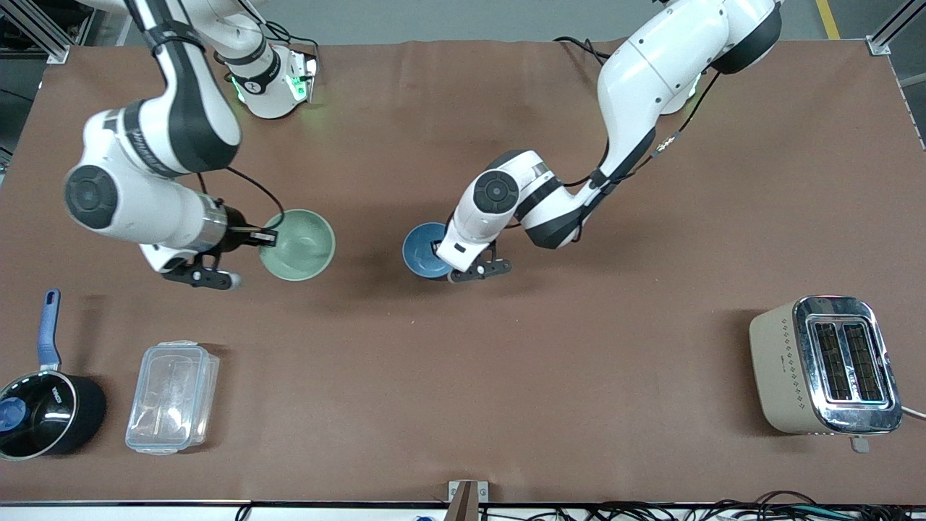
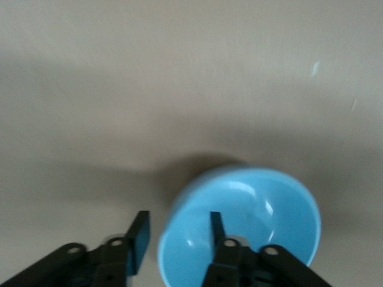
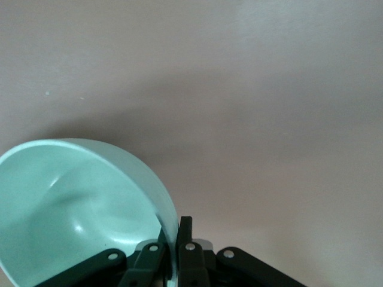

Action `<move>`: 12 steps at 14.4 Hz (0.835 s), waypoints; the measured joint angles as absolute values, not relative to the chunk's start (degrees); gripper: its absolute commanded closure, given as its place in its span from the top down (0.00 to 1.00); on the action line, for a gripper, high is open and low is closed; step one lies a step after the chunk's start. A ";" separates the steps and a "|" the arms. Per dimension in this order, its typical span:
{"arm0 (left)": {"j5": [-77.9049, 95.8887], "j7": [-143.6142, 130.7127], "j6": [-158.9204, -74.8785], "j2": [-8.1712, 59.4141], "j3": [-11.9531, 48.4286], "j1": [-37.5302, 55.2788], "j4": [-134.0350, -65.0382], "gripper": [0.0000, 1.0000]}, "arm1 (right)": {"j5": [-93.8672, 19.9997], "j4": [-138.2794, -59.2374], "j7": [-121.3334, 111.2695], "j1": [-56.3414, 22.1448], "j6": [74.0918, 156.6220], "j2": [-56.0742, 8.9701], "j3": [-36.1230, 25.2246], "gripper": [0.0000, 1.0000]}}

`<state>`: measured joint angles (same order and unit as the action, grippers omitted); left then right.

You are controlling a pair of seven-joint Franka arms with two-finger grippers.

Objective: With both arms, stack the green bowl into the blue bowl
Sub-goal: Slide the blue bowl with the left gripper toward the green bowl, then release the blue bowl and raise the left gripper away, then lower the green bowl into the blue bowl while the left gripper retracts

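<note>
The pale green bowl (image 1: 298,244) is toward the right arm's end of the table. My right gripper (image 1: 266,237) is shut on its rim, one finger inside and one outside. In the right wrist view my right gripper (image 3: 175,239) pinches the rim and the green bowl (image 3: 78,203) looks tilted. The blue bowl (image 1: 422,250) sits near the table's middle, partly hidden under the left arm. My left gripper (image 1: 443,255) is open at it. In the left wrist view my left gripper (image 2: 178,236) straddles the rim of the blue bowl (image 2: 263,215), with one finger inside and one outside.
A black saucepan (image 1: 43,412) with a blue handle and a clear plastic box (image 1: 172,396) stand near the front edge at the right arm's end. A beige toaster (image 1: 825,365) stands near the front edge at the left arm's end.
</note>
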<state>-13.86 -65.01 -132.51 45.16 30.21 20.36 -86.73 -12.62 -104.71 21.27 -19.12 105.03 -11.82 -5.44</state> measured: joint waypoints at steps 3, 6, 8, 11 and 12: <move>-13.92 -61.48 -120.12 37.10 29.08 14.72 -82.56 1.00 | -13.93 -104.61 28.08 -24.67 109.57 -13.71 -4.82 0.00; -13.92 -54.46 -110.79 28.73 28.88 7.68 -80.89 1.00 | -14.52 -104.66 35.06 -31.45 116.35 -17.40 -4.59 0.00; -13.93 -48.08 -108.13 25.44 28.77 3.44 -80.93 1.00 | -14.53 -104.69 39.58 -34.95 120.96 -20.47 -4.55 0.01; -13.93 -35.02 -104.37 21.92 28.73 -3.39 -80.93 1.00 | -14.53 -104.74 42.22 -37.69 124.96 -24.37 -4.56 0.02; -13.92 -31.40 -103.72 20.70 28.74 -5.60 -80.95 1.00 | -14.54 -104.96 42.26 -37.88 125.39 -25.05 -4.55 0.02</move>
<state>-13.92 -31.40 -103.72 20.70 28.74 -5.60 -80.95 -14.54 -104.96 42.26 -37.88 125.39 -25.05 -4.55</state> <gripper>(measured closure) 0.000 0.943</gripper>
